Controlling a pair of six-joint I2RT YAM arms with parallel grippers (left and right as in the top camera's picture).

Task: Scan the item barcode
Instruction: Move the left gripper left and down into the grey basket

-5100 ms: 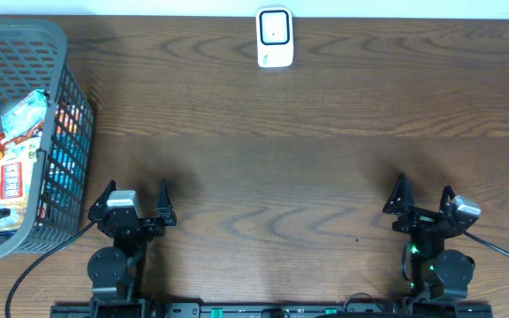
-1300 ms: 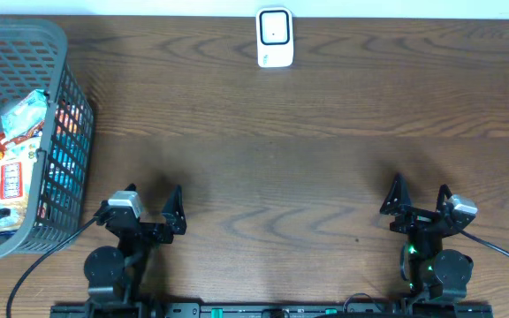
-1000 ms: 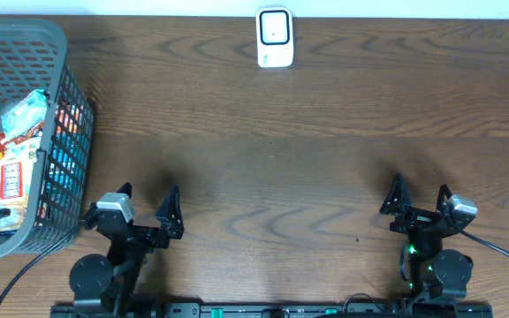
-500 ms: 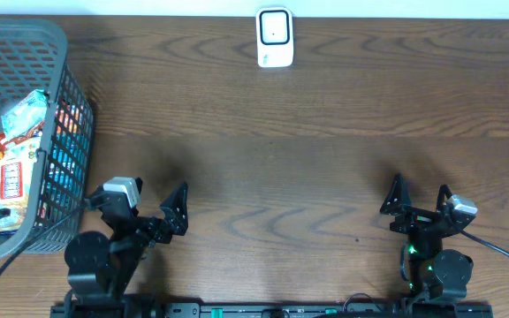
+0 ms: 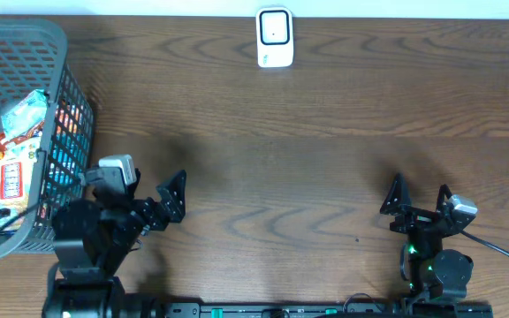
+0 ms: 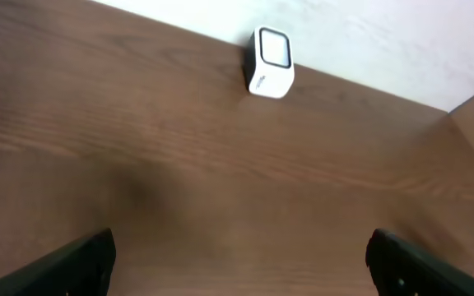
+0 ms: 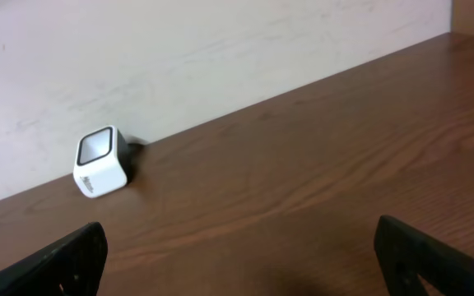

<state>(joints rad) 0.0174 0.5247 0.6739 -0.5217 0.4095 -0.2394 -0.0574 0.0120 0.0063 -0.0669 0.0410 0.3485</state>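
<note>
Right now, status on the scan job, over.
Left end effector open, empty, near basket. Right end effector open, empty. Items in basket, none picked. Nothing between basket and scanner.

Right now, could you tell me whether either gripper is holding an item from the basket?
No, the left gripper and right gripper are both open and empty; the packets lie in the basket.

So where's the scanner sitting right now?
In the overhead view the white scanner stands at the far edge of the table, about midway across, well right of the basket.
</note>
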